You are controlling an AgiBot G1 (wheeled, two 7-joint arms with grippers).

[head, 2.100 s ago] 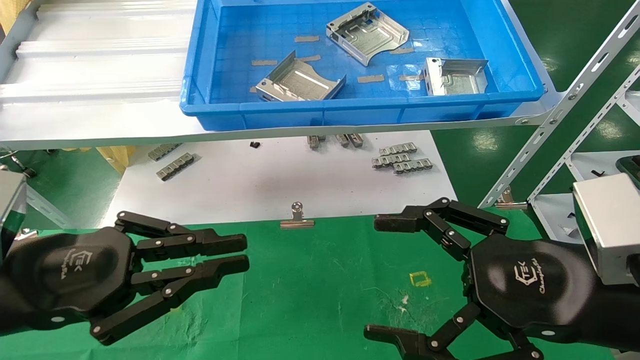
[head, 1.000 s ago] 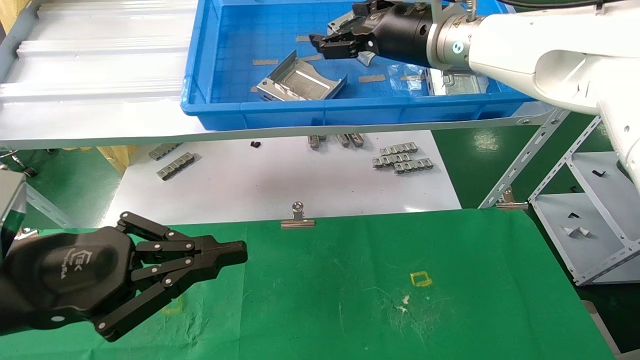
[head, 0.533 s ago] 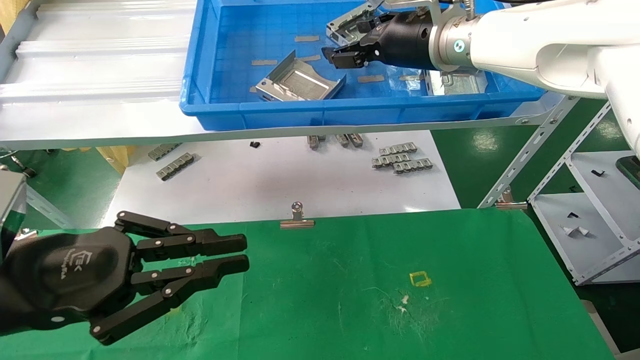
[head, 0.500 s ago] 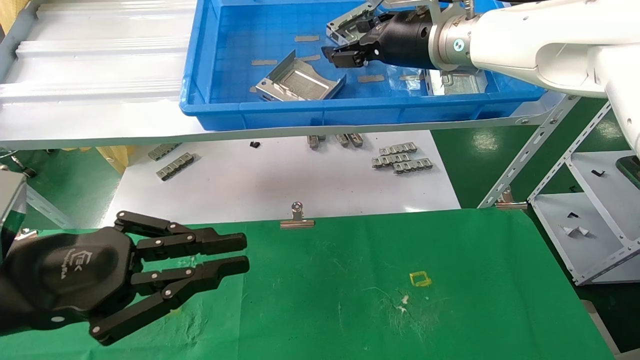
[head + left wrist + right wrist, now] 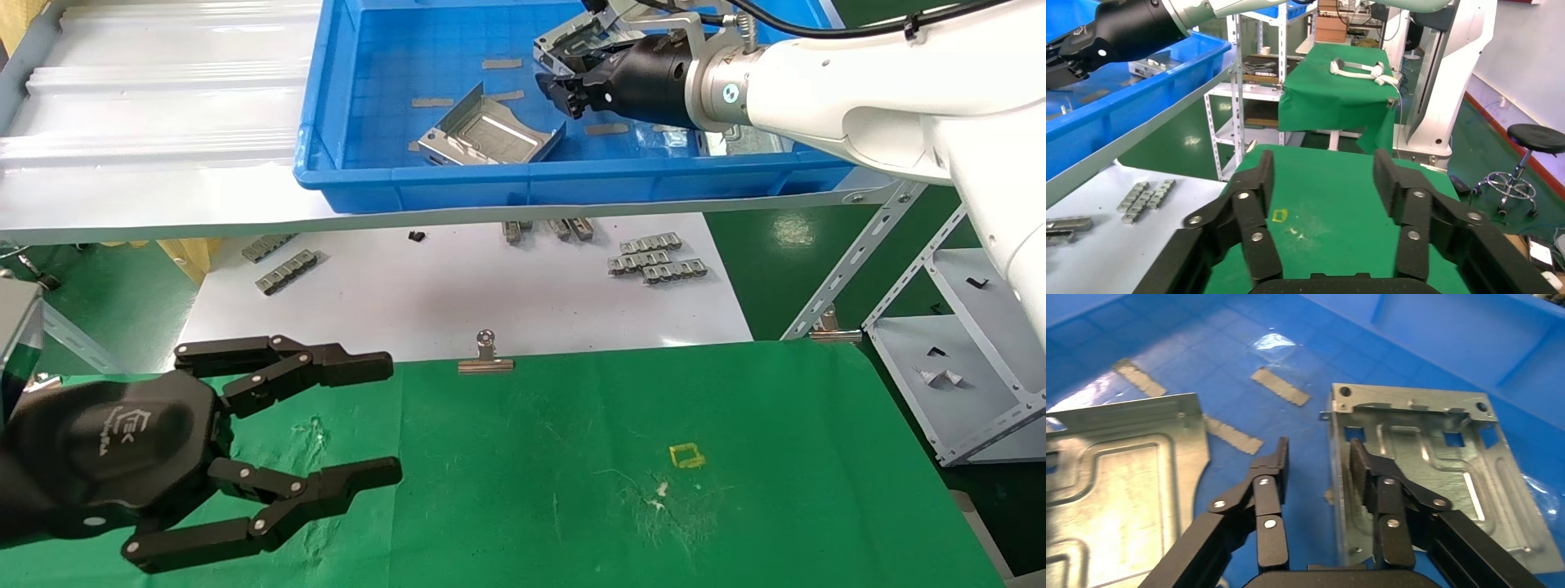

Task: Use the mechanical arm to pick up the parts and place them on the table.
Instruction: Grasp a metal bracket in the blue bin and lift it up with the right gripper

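Observation:
Three silver parts lie in the blue bin: one front left, one at the back partly behind my right gripper, one at the right mostly hidden under the white arm. My right gripper is low in the bin. In the right wrist view it is open, its fingers either side of the upright flange of one part; another part lies beside it. My left gripper is open and empty over the green table, also in the left wrist view.
The bin sits on a raised metal shelf. Below it a white sheet carries grey clip strips. A binder clip holds the cloth's far edge. A yellow mark is right of centre. A metal rack stands at the right.
My right arm has gone from over the table up into the bin and settled its open fingers around a part's flange. My left gripper has opened wide from nearly shut.

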